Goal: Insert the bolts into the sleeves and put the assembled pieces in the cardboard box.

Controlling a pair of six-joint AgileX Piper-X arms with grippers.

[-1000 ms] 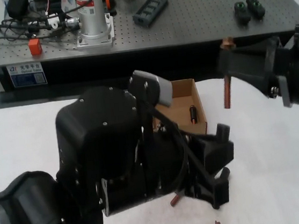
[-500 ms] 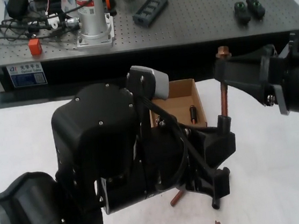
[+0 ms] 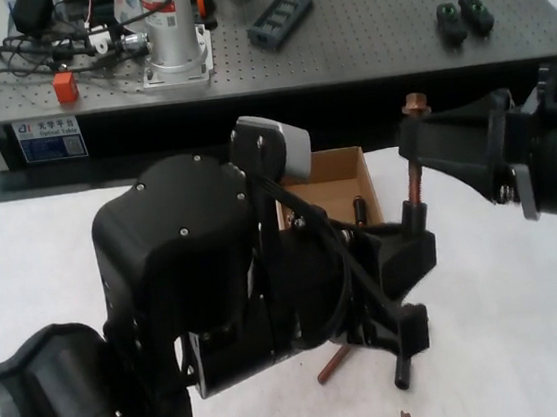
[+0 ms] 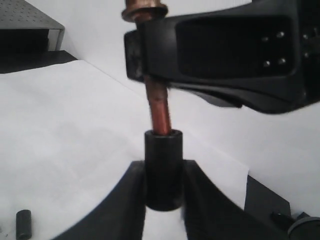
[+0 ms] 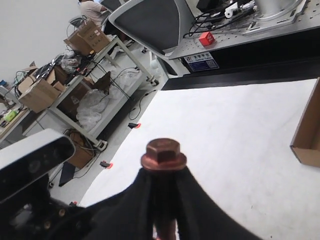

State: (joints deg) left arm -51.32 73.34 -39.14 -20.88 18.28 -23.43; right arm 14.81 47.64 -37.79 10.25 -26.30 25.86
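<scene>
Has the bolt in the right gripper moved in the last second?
Yes: the bolt has shifted left toward the cardboard box and down, its tip now entering the sleeve.

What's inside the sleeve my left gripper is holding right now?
The tip of the copper bolt, held by the right gripper, sits in the top opening of the sleeve. The sleeve's wall hides how deep it goes.

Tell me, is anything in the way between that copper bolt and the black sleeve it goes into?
Nothing visible. The right gripper holds the bolt upright, its tip at the open mouth of the sleeve, which the left gripper holds.
</scene>
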